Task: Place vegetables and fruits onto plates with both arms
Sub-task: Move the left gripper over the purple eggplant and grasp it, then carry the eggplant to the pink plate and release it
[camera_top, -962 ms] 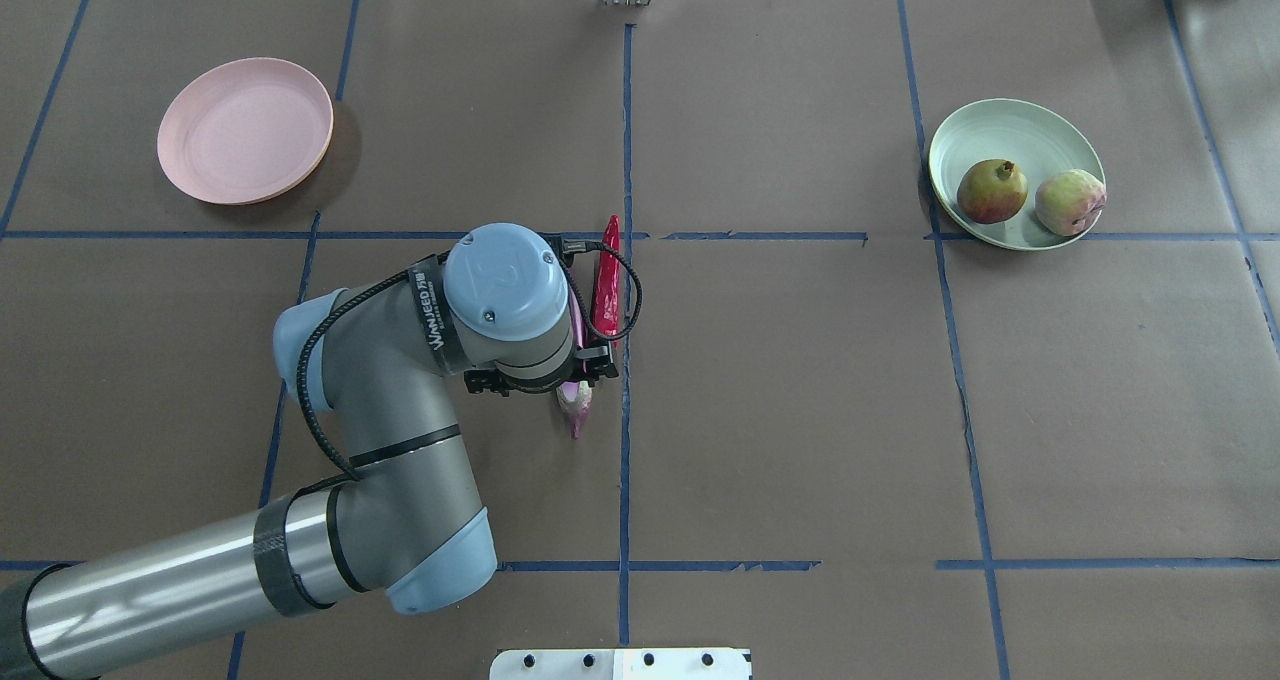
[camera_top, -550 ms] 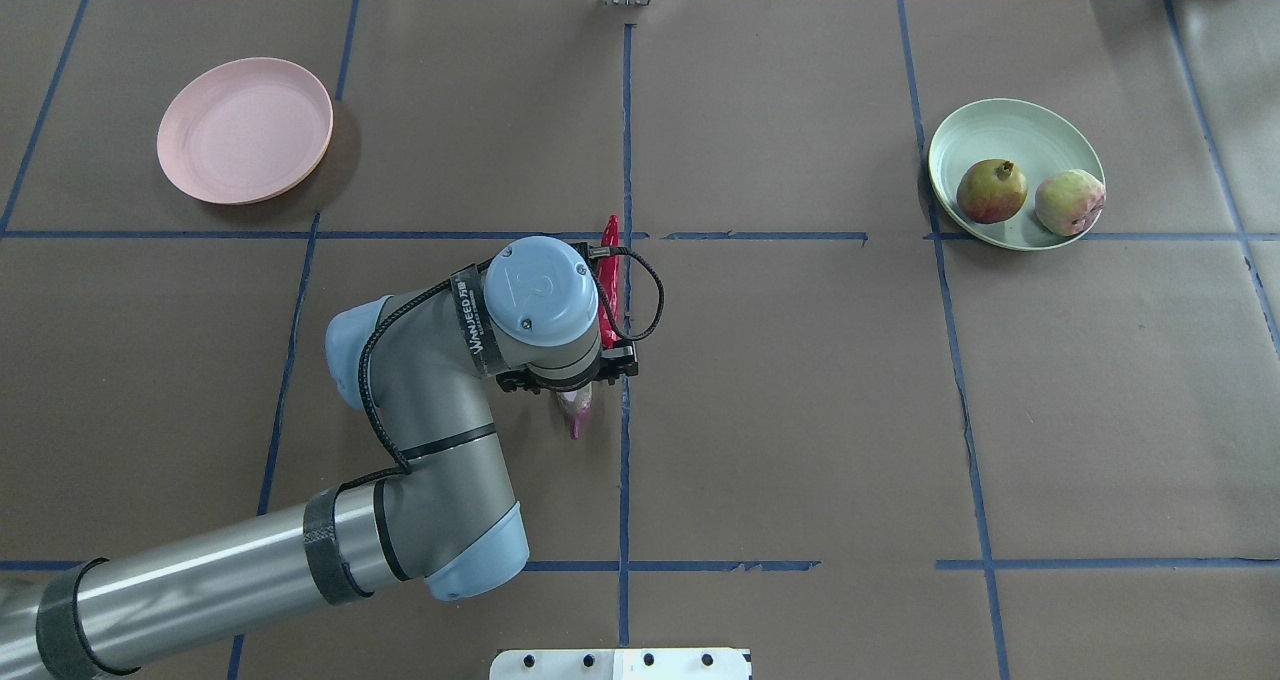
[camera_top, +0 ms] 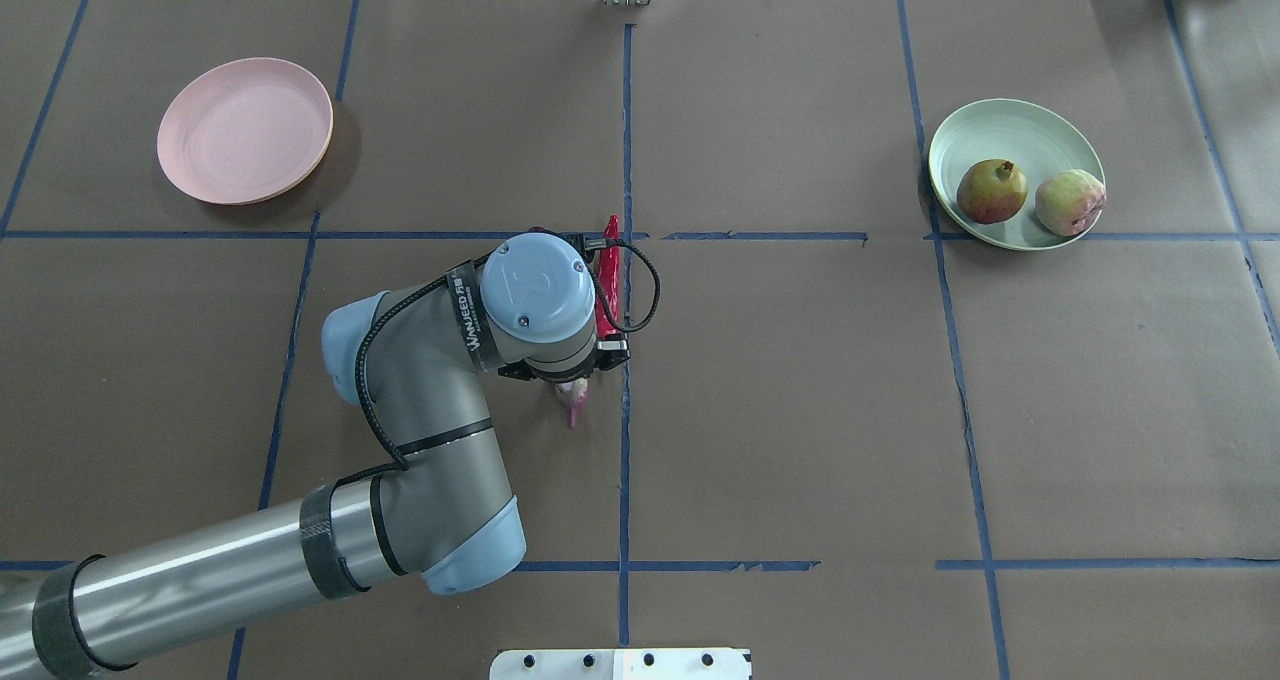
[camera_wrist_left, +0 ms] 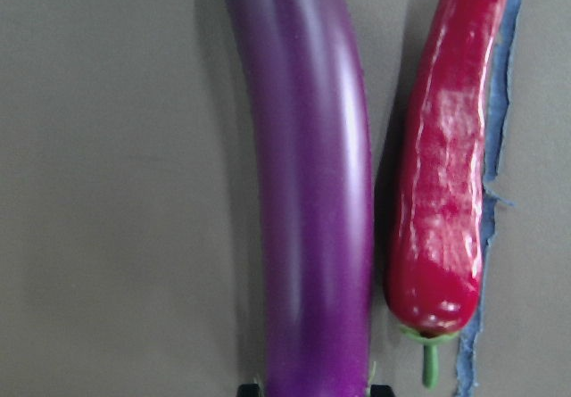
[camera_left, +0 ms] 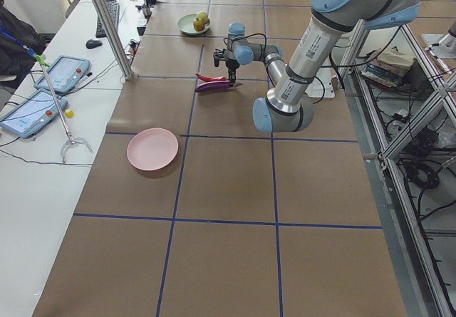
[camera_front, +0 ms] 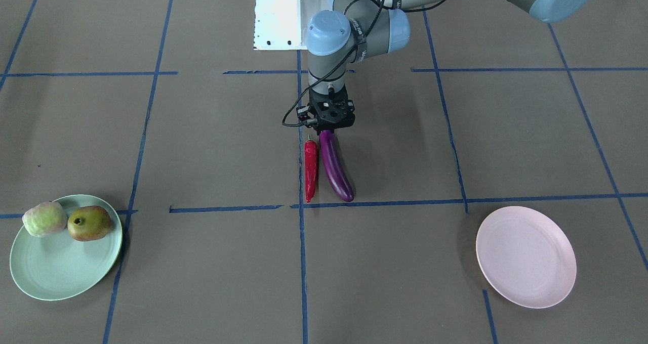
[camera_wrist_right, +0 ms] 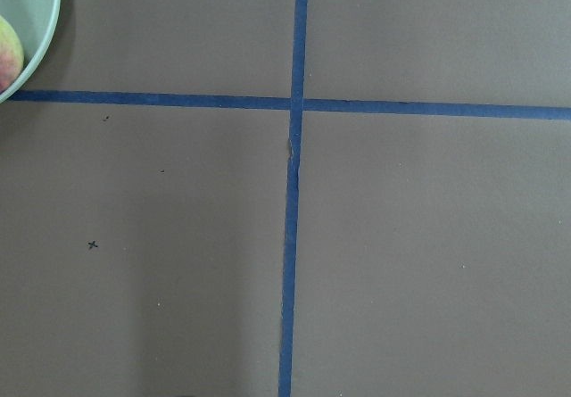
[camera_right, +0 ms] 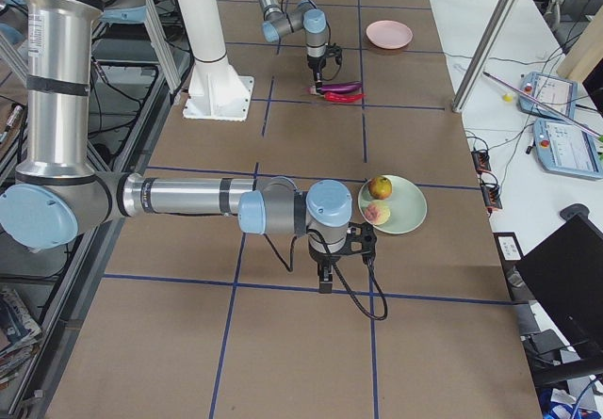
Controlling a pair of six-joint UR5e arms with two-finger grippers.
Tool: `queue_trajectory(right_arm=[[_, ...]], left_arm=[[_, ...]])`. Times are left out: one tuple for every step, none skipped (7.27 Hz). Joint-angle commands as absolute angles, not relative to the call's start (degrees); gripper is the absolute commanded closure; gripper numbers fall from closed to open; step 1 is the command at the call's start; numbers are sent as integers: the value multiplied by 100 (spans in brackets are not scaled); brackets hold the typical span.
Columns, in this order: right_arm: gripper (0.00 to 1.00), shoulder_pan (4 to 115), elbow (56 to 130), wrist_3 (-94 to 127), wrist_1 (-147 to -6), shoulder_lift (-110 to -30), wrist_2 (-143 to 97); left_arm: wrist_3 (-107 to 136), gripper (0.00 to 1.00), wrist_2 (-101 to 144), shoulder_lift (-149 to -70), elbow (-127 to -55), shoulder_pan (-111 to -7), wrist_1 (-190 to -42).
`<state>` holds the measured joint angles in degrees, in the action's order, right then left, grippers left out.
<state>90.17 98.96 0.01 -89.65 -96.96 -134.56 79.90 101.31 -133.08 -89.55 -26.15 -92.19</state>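
As left hand [camera_front: 328,131] straddles eggplant [camera_front: 335,169], maybe gripping, chili [camera_front: 311,169] lies just beside

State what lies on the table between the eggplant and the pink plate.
Nothing stands there: in the exterior front-facing view only bare brown paper crossed by blue tape separates the eggplant from the pink plate.

Brown paper [camera_top: 800,410] is covering the table, with blue tape lines [camera_top: 624,460] crossing it in a grid. A white base block [camera_front: 278,15] is sitting at one long edge. Two screens, possibly tablets [camera_left: 60,73], are lying on a white side bench [camera_left: 28,189] near a keyboard [camera_left: 112,14].
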Motion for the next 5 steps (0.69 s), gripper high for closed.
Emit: queue_trajectory(right_arm=[[0, 9018, 9896, -17, -8965, -9712, -13456], [0, 9018, 9896, -18, -8965, -9721, -13456], [0, 9018, 9896, -18, -8965, -9738, -13456], [0, 9018, 9914, -18, -8965, -9747, -13456], [0, 9018, 9984, -9, -8965, -9799, -13456]], left_arm=[[7963, 100, 10099, -12836, -9742, -3135, -9167], [7928, 100, 10264, -12432, -9973, -3590, -9167], [7423, 100, 10657, -12184, -9958, -4160, -9167], [6417, 100, 10957, -11938, -9810, -4819, -9167], [5607, 100, 10986, -11831, -9321, -5217, -9228]])
